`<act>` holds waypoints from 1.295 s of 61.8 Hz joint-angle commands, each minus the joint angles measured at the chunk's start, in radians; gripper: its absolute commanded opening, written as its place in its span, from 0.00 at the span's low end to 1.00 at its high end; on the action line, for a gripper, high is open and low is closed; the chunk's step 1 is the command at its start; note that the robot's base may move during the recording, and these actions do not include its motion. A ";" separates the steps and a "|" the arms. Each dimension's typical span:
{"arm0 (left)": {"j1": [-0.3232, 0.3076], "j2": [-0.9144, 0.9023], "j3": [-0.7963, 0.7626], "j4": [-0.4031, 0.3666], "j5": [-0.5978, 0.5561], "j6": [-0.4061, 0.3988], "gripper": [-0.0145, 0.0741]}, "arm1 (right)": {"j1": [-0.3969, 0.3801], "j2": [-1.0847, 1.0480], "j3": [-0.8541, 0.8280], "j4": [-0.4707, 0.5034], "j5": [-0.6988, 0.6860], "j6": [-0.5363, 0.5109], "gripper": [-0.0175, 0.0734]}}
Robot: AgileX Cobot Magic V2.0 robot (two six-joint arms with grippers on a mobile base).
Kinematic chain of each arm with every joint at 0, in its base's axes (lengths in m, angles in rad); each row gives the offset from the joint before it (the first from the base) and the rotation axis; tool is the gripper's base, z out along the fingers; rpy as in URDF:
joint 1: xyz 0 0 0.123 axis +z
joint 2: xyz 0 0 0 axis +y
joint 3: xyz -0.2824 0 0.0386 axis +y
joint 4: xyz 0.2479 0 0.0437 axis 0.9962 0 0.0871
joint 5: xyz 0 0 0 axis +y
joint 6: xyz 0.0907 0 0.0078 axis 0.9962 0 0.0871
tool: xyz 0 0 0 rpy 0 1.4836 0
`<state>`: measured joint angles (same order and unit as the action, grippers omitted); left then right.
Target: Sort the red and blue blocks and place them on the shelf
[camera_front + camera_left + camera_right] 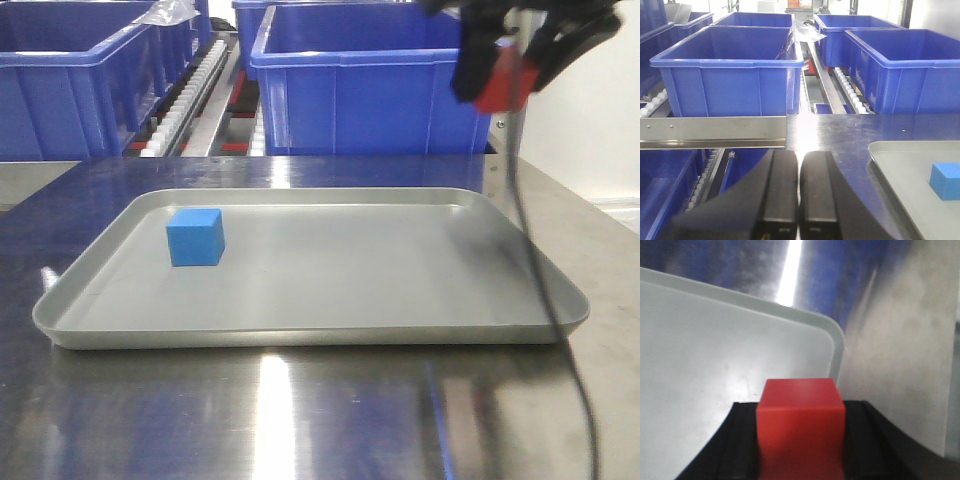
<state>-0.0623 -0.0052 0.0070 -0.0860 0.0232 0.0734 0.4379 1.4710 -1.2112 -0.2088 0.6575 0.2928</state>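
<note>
Red block point(801, 425) is sitting clamped between the fingers of the right gripper point(508, 66), which is hanging in the air above the far right corner of the tray point(300, 338), just in front of a blue bin point(370, 90). To do this carry well, I judge the arm should be keeping its squeeze steady and the cube level while travelling toward the shelf point(195, 85) (its white rollers are showing between the bins). It should be clearing the bin's rim and letting go only once the block is resting on something. Blue block point(195, 237) is lying in the tray toward its far left corner, well apart from the red one and untouched. Left gripper point(799, 195) is gripping nothing, its fingers pressed together, hovering out beyond the tray's left edge over the steel table point(300, 420). No brand, label or writing is showing legibly anywhere
</note>
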 commanded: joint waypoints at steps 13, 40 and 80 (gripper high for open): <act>0.000 -0.015 0.025 -0.003 -0.085 -0.010 0.30 | -0.165 -0.317 0.307 0.209 -0.368 -0.300 0.25; 0.000 -0.015 0.025 -0.003 -0.085 -0.010 0.30 | -0.311 -0.788 0.699 0.209 -0.592 -0.300 0.25; 0.000 -0.015 0.025 -0.003 -0.085 -0.010 0.30 | -0.311 -1.225 0.888 0.209 -0.602 -0.300 0.25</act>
<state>-0.0623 -0.0052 0.0070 -0.0860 0.0232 0.0734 0.1306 0.2406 -0.2935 0.0000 0.1469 0.0000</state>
